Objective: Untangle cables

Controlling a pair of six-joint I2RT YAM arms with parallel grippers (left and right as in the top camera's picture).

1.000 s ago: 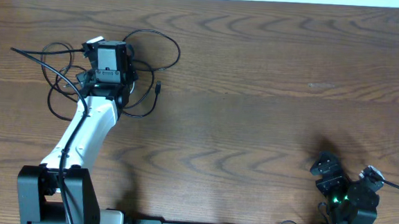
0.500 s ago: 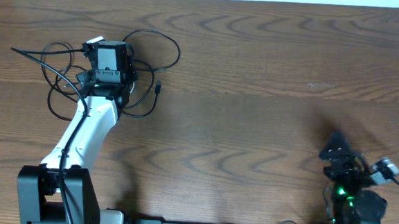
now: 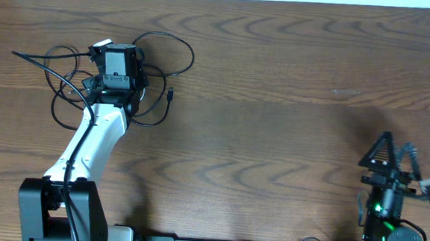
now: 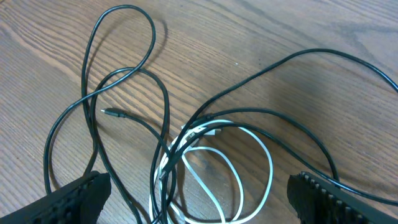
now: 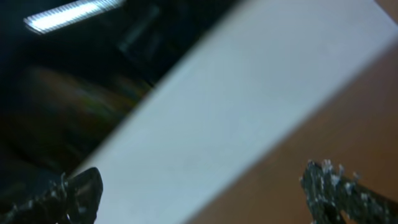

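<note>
**Both my grippers spread wide, holding nothing; the tangle lies under my left one.**

My left gripper (image 4: 202, 198) hangs over the far left of the table (image 3: 276, 102) with its fingers wide apart and nothing between them. Below it, the black cable (image 4: 153, 34) sprawls in loose loops, one small plug end lying free on the wood. It crosses the white cable (image 4: 272, 171), which is coiled near the middle of the knot. My right gripper (image 3: 394, 154) stands at the near right edge, well apart from the cables, also spread and empty. Its own camera shows only blur.
</note>
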